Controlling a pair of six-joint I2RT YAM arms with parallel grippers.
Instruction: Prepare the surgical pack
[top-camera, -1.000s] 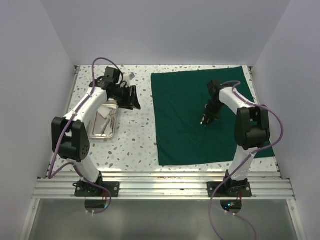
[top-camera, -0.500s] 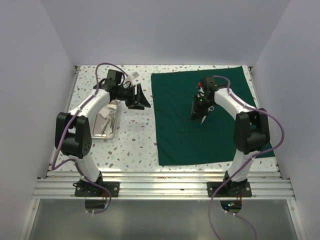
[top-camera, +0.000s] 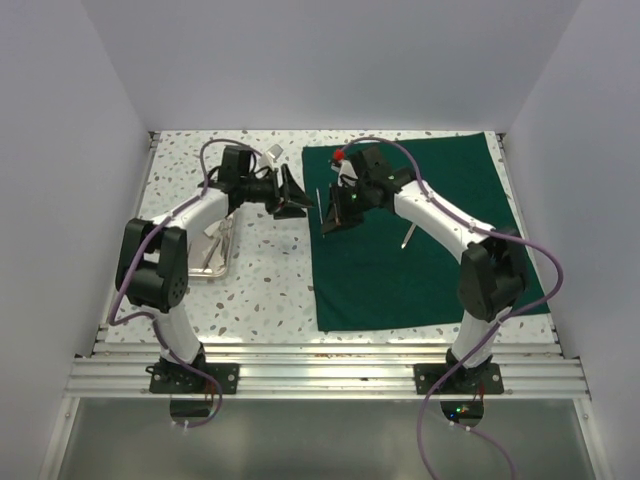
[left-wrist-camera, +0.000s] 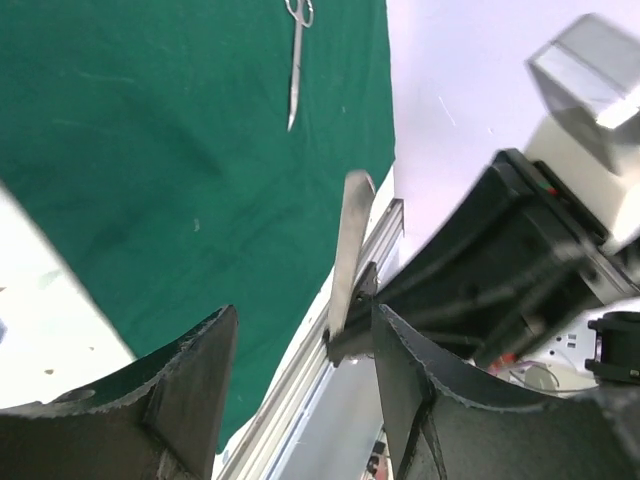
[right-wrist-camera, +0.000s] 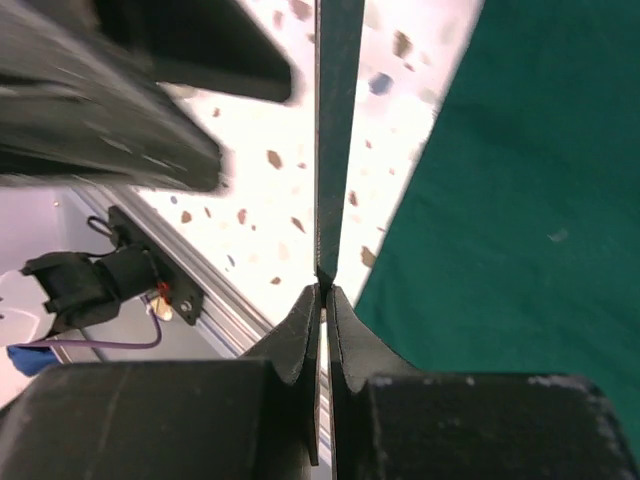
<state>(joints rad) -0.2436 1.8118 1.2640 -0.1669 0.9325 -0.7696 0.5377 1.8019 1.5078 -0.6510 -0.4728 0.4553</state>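
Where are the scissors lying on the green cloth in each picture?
Top external: scissors a little right of the middle.
Left wrist: near the top edge, middle.
Right wrist: not in it.
Shared landmark: the green cloth, in all three views.

Bright, even overhead light, soft faint shadows, table (right-wrist-camera: 262, 205) overexposed in wrist views, near foreground blurred.

1 steel tray (top-camera: 197, 273) — part hidden under left arm (top-camera: 196, 212), contents too small to identify. 1 steel instrument (right-wrist-camera: 335, 130) — far end cut off at top edge.
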